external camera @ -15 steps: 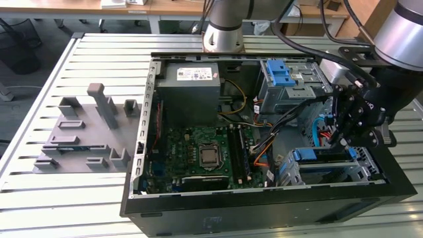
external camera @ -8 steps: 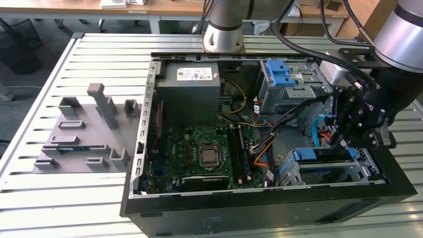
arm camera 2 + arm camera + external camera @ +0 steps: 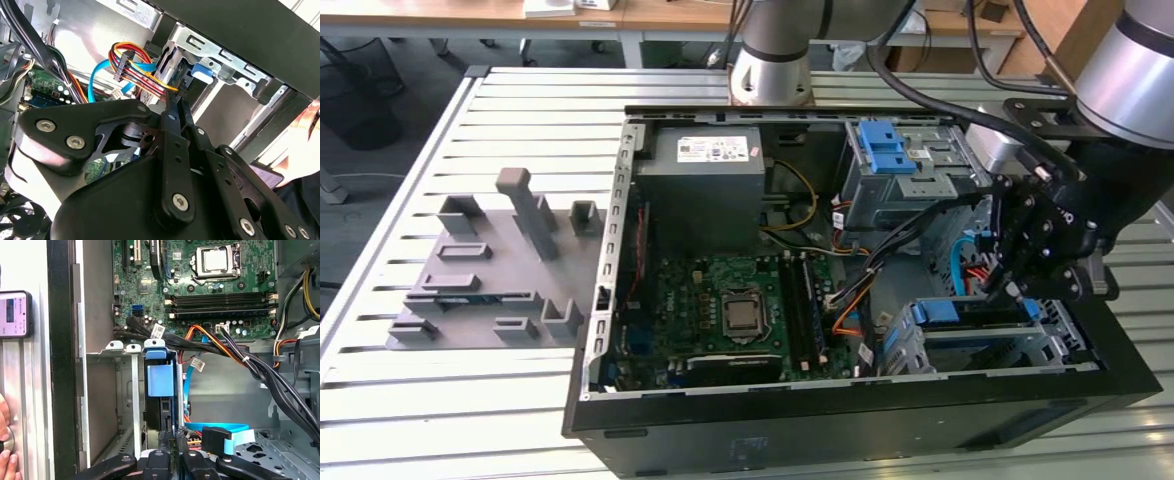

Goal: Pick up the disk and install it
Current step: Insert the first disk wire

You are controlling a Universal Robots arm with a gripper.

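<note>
Apparently the flat silver disk in its blue plastic carrier frame (image 3: 160, 385) already stood on edge in the grey metal drive cage (image 3: 1014, 340) of the open black computer case (image 3: 854, 420). The black pincer (image 3: 172, 437) hung clenched, fingertips nearly together, just beside its rear edge, probably grasping something thin.

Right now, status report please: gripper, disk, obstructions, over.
Gripper down in the black computer case, at the metal drive cage. Blue-framed disk standing in cage slot. Orange and black cables close alongside.
</note>
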